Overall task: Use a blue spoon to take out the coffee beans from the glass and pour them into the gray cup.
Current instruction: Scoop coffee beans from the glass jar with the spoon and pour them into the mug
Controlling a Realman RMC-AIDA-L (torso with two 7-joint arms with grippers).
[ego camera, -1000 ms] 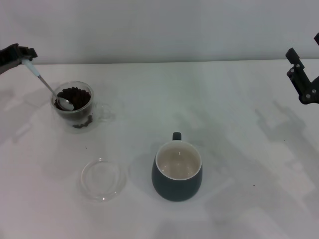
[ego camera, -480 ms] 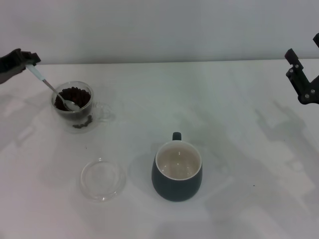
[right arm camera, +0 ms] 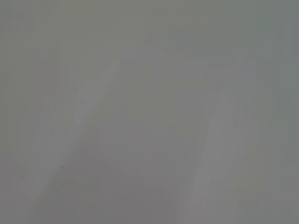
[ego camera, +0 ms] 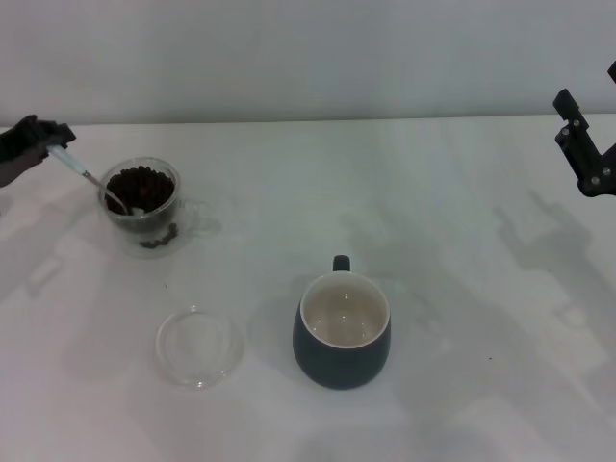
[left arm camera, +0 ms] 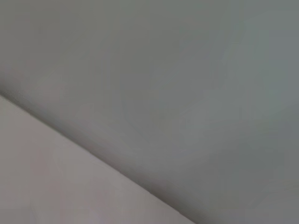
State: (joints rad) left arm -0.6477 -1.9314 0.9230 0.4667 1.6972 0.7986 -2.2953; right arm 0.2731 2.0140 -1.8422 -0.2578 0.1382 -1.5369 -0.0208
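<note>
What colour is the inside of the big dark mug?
Cream-white inside the rounded dark slate-gray ceramic mug; the head view shows it best.

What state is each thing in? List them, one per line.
Glass: upright, holding coffee beans.
Blue spoon: tilted, bowl down in the beans, held by the left tool.
Gray cup: upright, empty.
Clear dish: flat, empty.
Right tool: raised, idle.

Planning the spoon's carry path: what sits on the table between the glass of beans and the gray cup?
Nothing: in the head view, the stretch from the glass to the gray cup is bare tabletop. The clear round dish lies beside that line, nearer the robot.
</note>
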